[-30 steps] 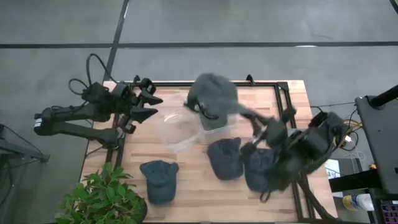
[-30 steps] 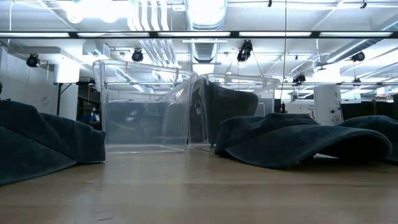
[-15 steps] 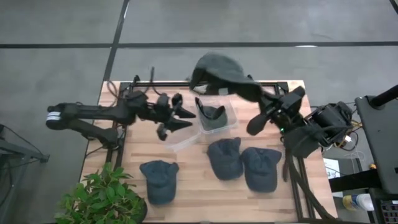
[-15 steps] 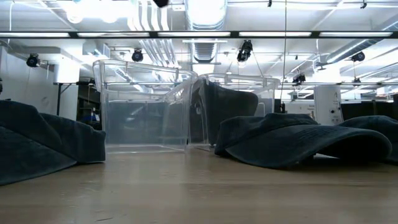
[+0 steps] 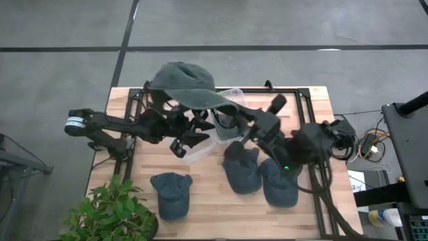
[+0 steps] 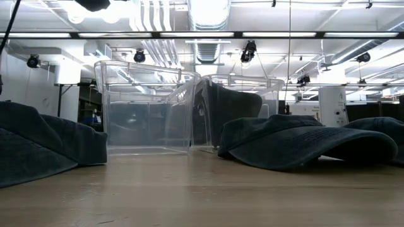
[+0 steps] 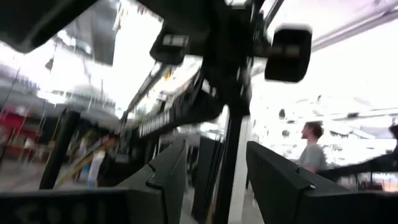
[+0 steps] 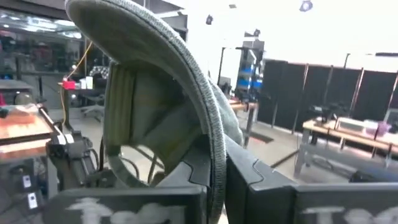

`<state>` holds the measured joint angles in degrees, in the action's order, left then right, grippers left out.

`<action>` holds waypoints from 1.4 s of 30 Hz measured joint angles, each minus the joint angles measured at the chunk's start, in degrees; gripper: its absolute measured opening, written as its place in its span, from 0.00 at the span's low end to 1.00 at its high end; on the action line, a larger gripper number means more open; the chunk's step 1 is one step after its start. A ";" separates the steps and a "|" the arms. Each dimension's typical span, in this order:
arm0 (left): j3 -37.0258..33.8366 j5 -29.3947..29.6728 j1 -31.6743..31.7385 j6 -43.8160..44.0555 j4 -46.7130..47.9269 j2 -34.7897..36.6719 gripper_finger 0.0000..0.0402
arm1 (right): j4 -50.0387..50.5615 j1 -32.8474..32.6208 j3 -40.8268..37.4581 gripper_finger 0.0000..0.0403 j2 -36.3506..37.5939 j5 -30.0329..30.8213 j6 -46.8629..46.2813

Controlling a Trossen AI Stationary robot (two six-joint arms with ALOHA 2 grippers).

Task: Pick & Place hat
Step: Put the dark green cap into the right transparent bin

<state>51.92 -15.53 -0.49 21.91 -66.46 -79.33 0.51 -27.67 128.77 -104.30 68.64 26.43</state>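
High above the left of the two clear bins (image 5: 212, 134), the left gripper (image 5: 192, 128) reached over the table, its fingers (image 7: 166, 177) spread with a gap between them and holding nothing. Its fingertips pointed up and toward the right arm. Above that bin hung the grey-green cap (image 5: 189, 86), raised well clear of the table and pinched at its brim by the right gripper (image 5: 242, 120), whose fingers (image 8: 196, 167) were closed on the fabric, as the right wrist view showed. The cap's brim ran back toward the right arm, its crown out toward the left arm, so the cap lay across the bins rather than along them. I judged the right arm to be bringing the cap to the open left gripper, to hand it over. Right of the bins, the far bin (image 5: 234, 127) already held a dark cap (image 6: 227, 120). Three more dark caps (image 5: 242, 169) lay on the wooden table (image 5: 314, 107) in front of the bins. Which bin sat directly under the raised cap could not be told.
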 joint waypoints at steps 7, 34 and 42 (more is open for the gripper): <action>0.14 1.49 -0.02 0.24 -3.35 0.28 0.40 | -0.30 2.38 -0.58 0.03 -0.80 -8.95 -3.48; 1.49 5.73 -0.13 2.18 -8.26 0.50 0.35 | 0.67 6.20 -9.10 0.03 -0.38 -13.20 -13.95; 1.71 9.77 -0.06 1.70 -10.11 0.64 0.35 | -3.42 5.28 -10.70 0.03 -1.61 -13.42 -11.04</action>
<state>53.63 -5.76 -0.56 23.61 -76.57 -78.69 -2.92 -22.39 118.07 -105.92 55.21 15.39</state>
